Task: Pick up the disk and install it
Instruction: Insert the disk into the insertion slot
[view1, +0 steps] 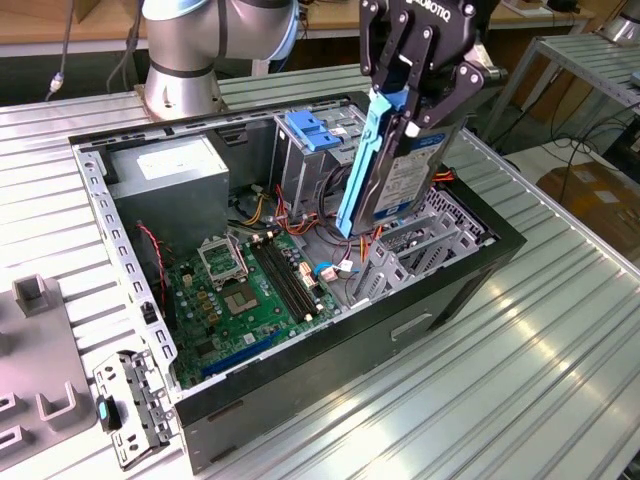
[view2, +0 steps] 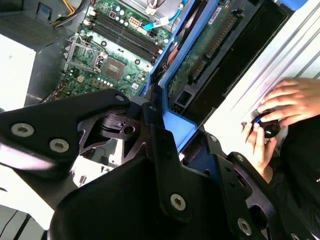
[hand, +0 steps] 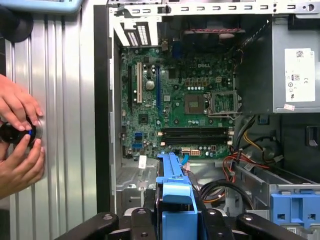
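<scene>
Power supply (view1: 165, 175): at the exterior view's left, well apart from my load; I see little risk there.
Motherboard (view1: 245, 290): bare on the case floor; if the disk dropped, it could strike the memory slots.
Tall cage (view1: 300, 150): near the disk's blue rail; sideways drift could snag it.
Cables (view1: 372, 238): loose beside the bay, so they could get pinched.
Gripper (view1: 415, 110): my fingers are clamped on the disk's upper end.
The disk (view1: 410, 175): hangs on edge, tilted, above the open case.
Grey bay (view1: 420, 245): just below the disk; that tilt could jam the rails.
Person's hand (hand: 17, 135): on the table outside the case, apart from my load.
</scene>
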